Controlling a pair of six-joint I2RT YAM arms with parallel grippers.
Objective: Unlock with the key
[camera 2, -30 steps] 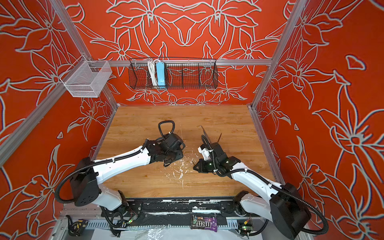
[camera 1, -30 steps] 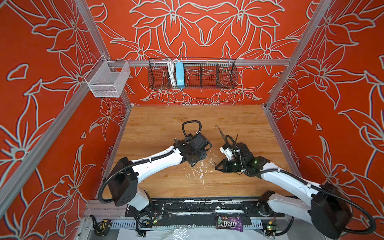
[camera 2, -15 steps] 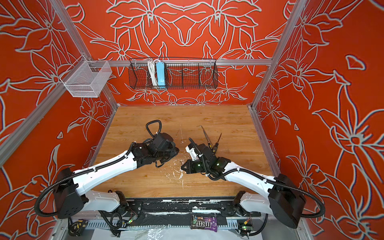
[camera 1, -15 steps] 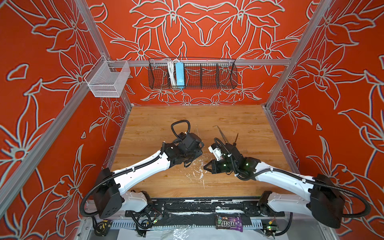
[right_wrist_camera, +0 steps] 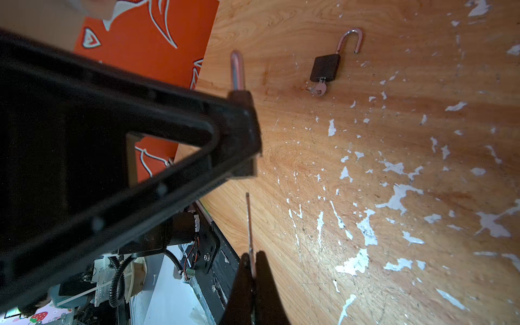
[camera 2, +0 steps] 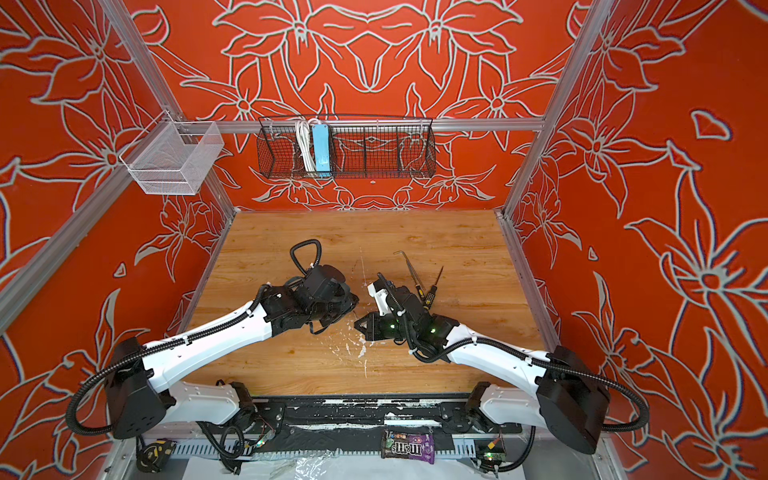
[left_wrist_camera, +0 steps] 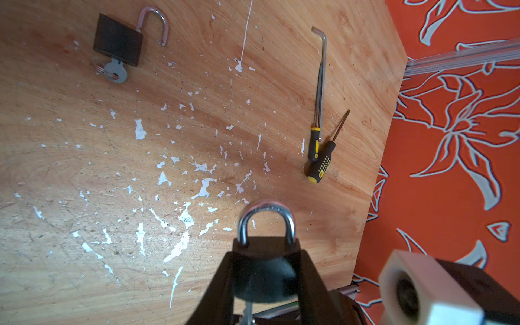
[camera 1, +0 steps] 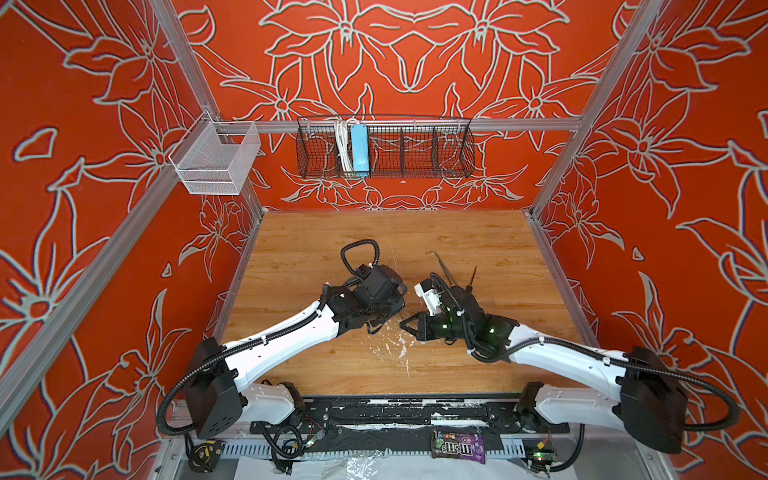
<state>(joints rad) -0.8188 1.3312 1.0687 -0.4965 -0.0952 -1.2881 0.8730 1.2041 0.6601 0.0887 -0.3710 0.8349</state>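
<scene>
While pinching a thin silver key (right_wrist_camera: 248,219) between tightly closed fingertips, aims the blade straight ahead from the right gripper (right_wrist_camera: 253,262), seen edge-on. Just beyond the blade tip, across a small gap: underside of a dark metal padlock (left_wrist_camera: 266,247), clamped by its flat faces in the left gripper (left_wrist_camera: 266,257), with the closed silver shackle poking forward past those fingertips. Held clear above the scuffed, paint-flecked wooden table (camera 1: 374,237), with the two tools almost tip to tip in both top views. Cannot see the keyhole itself from either wrist, so judged only roughly: near in line, not yet entered.

Likely trouble from here:

Missing the slot and butting the padlock's base, through a blade set slightly sideways or rolled out of line with the keyway.

Levering the key round inside so narrow a pinch, through pushing on against such a miss.

Shoving the padlock back between the left fingers under an end-on push, given a hold on the flat faces alone.

Dragging the body round with the key during the turn, for the same reason.

Farther out ahead of the left gripper, well apart: second dark padlock (left_wrist_camera: 118,42), shackle swung open, with a round-headed key (left_wrist_camera: 115,73) in its base. Off to the side, a bent steel hex key (left_wrist_camera: 323,70) and two black-and-yellow screwdrivers (left_wrist_camera: 320,164), clear of the work.
</scene>
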